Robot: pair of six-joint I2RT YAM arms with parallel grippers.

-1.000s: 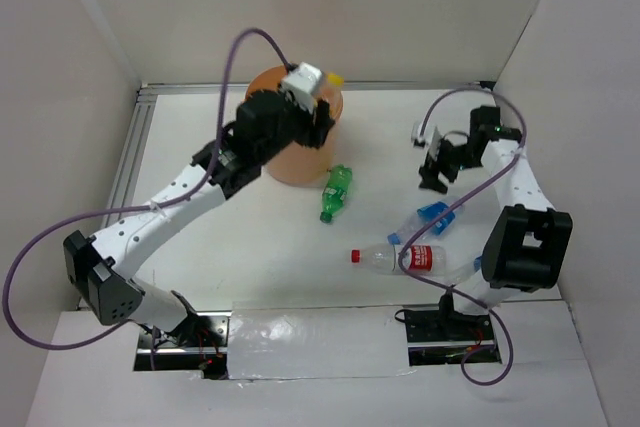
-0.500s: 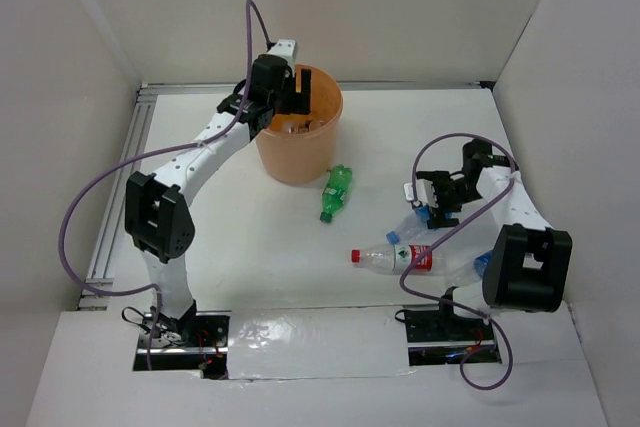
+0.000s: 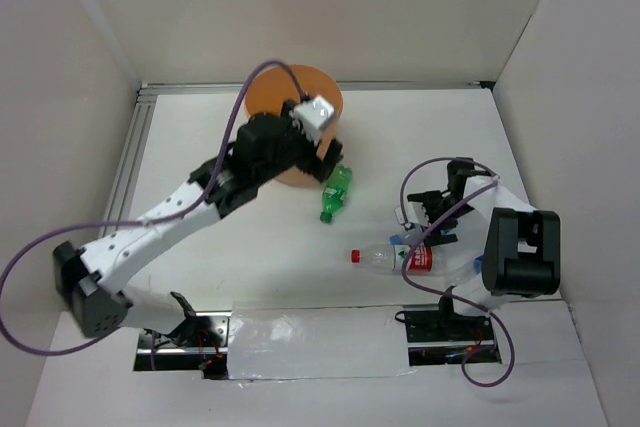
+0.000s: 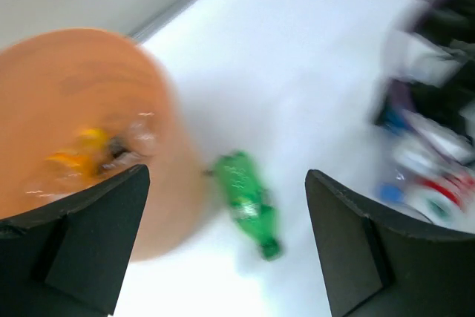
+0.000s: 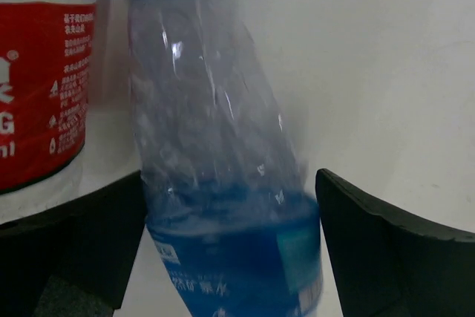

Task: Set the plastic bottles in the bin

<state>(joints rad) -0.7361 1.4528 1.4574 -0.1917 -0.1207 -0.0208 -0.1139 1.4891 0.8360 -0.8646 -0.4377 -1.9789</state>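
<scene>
The orange bin (image 3: 300,93) stands at the back, and in the left wrist view the bin (image 4: 82,102) shows blurred bottles with yellow and orange inside. A green bottle (image 3: 336,192) lies on the table just right of it. My left gripper (image 3: 325,159) hangs open over the bin's front edge, empty, with the green bottle (image 4: 249,202) below between the fingers (image 4: 82,243). My right gripper (image 3: 425,217) is open and low around a clear blue-labelled bottle (image 5: 230,206), which lies between the fingertips. A red-labelled bottle (image 3: 400,258) lies beside it.
White walls close in the table on three sides, with a metal rail (image 3: 125,162) along the left. The red-labelled bottle (image 5: 37,87) lies close to my right gripper's left finger. A purple cable (image 3: 250,97) loops over the left arm.
The left gripper opened above the bin, then swung out to the bin's front edge near the green bottle. The right gripper came down and forward around the blue-labelled bottle.
</scene>
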